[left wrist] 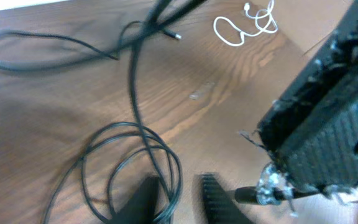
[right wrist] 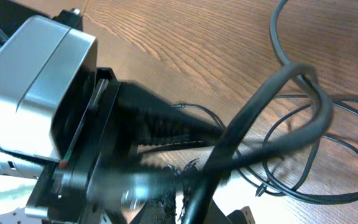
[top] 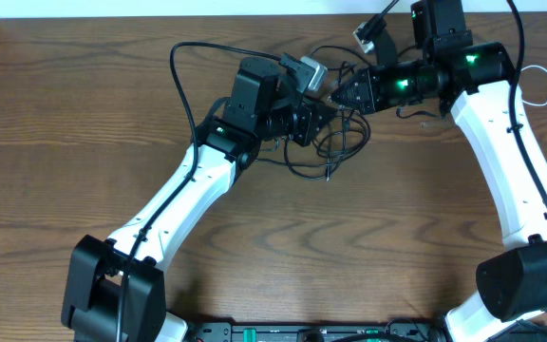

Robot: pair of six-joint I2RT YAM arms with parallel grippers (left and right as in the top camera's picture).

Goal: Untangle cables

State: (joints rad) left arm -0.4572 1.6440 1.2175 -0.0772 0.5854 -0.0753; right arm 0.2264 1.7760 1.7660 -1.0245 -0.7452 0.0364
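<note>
Brown wood-grain table [top: 84, 114] carries the black cables [top: 335, 152], a loose tangle of loops between the two arms at the far side, while the white cable [left wrist: 244, 28] lies well apart by the right edge. The right gripper [top: 342, 93] is closed on the black cables, one strand raised off the wood. The left gripper [left wrist: 179, 186] straddles a loop with a narrow gap; whether it pinches cannot be told. Its silver camera housing [right wrist: 36, 81] blocks much of the right wrist view
</note>
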